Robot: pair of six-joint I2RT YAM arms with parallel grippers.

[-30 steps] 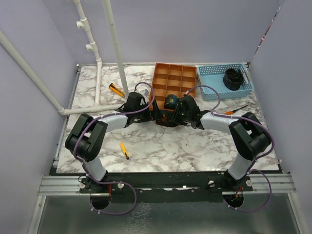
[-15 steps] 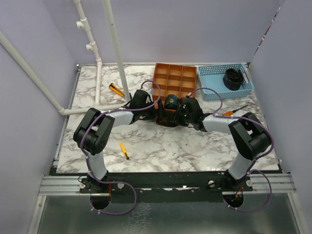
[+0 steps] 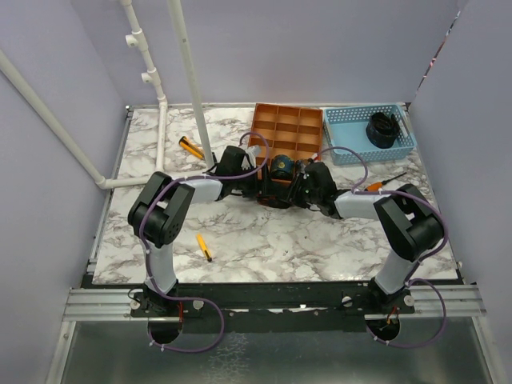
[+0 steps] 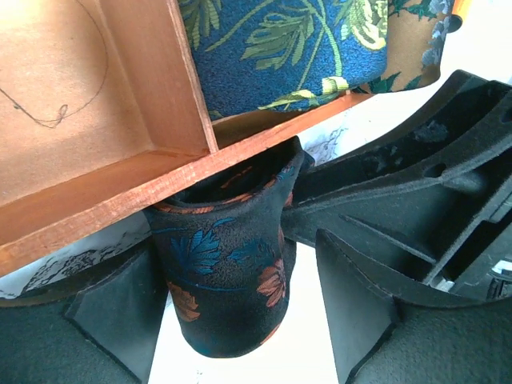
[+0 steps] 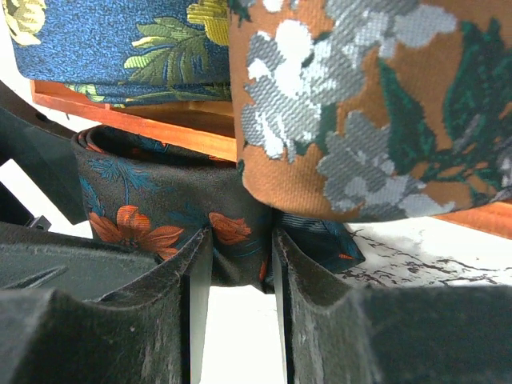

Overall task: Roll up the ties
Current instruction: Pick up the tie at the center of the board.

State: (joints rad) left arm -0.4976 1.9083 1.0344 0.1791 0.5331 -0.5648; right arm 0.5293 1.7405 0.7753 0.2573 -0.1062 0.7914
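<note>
Left gripper (image 4: 236,276) stood wide around the dark tie (image 4: 216,240); right gripper (image 5: 240,250), fingers narrow, pinched its fold at the tray's (image 3: 288,126) six o'clock edge.

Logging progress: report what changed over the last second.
The left gripper moved right, up to the dark floral tie at the near edge of the orange tray. The right gripper barely shifted; the blue rolled tie and basket stayed put.
</note>
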